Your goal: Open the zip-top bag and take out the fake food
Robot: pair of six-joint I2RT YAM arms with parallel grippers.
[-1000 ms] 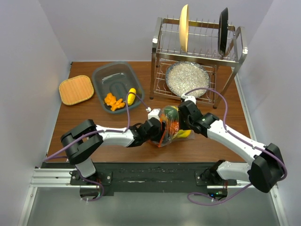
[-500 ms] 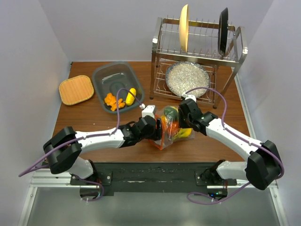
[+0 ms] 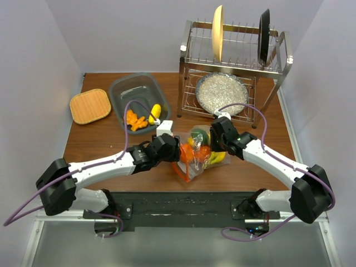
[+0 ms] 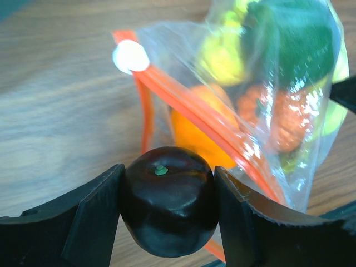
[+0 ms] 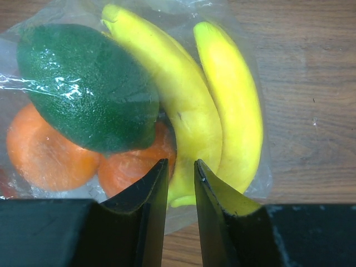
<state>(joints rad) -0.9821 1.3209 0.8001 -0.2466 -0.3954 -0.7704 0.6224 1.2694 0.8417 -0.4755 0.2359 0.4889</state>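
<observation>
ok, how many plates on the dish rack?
3. A cream plate and a black plate stand upright in the top slots; a glittery silver plate sits on the lower tier. None look hidden.

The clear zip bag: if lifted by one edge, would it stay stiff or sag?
Probably sags: the zip-top bag is thin, crinkled film. The banana bunch lies loose inside, so it would likely shift. The glossy surface may slip.
</observation>
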